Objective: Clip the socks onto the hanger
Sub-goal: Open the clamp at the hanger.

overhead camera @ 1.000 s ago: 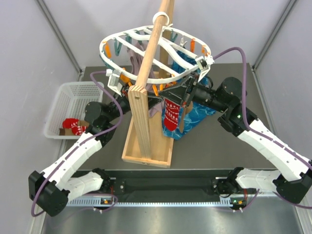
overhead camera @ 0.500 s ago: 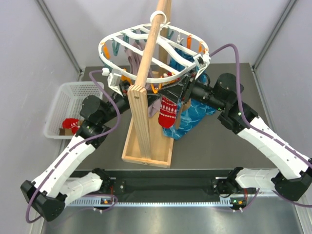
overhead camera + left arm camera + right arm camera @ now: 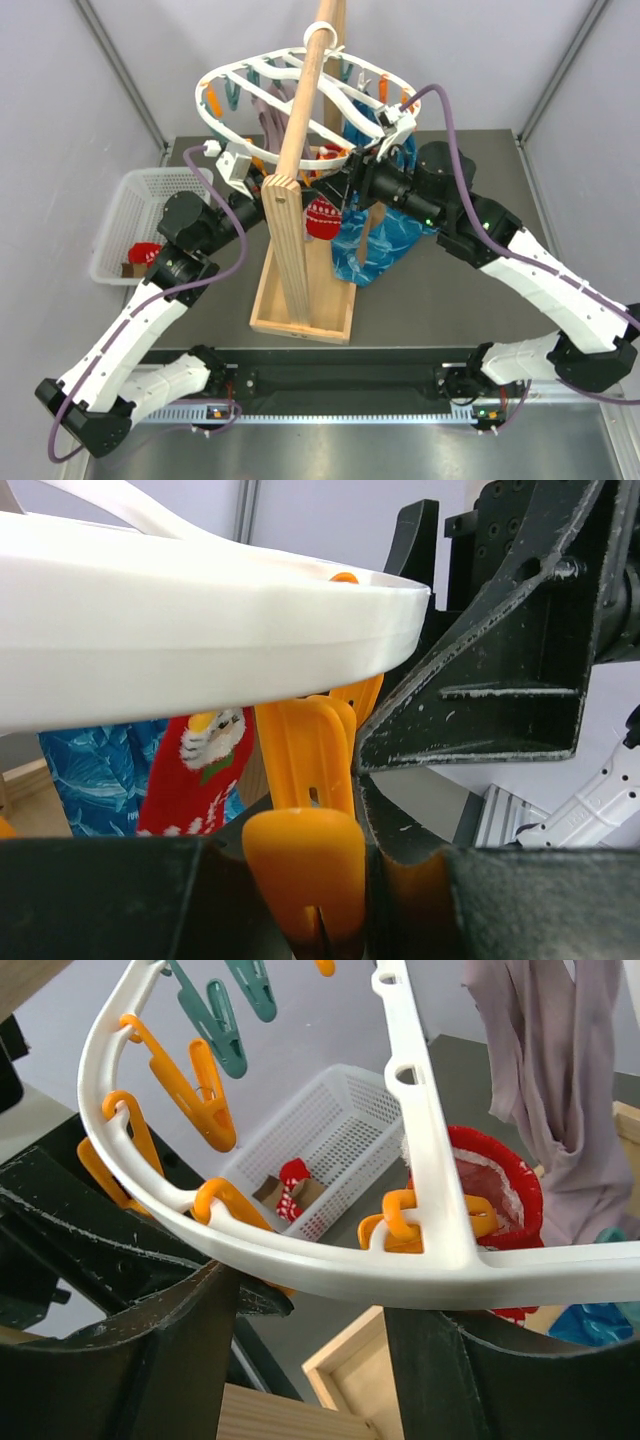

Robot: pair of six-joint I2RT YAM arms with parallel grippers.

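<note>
The hanger [image 3: 300,110], a white oval ring with orange and teal pegs, hangs from a wooden pole. My left gripper [image 3: 310,890] is shut on an orange peg [image 3: 300,770] under the ring's rim [image 3: 200,630]. A red sock with white pattern [image 3: 322,217] hangs under the ring, to the peg's left [image 3: 195,770]. My right gripper [image 3: 310,1360] stands open just below the rim [image 3: 300,1260], holding nothing; the red sock's cuff [image 3: 495,1175] is to its right. A mauve sock [image 3: 545,1070] dangles from the ring. In the top view both grippers [image 3: 255,195] [image 3: 345,190] meet under the ring.
The wooden pole stand [image 3: 295,260] rises mid-table between the arms. A white mesh basket [image 3: 140,215] at the left holds a red sock [image 3: 143,252] and a tan-brown cardboard box. Blue patterned fabric [image 3: 385,240] hangs behind the red sock.
My right gripper has opened; the red sock now hangs higher and further left. The hanger has swung left. The left gripper stays shut on its peg.
</note>
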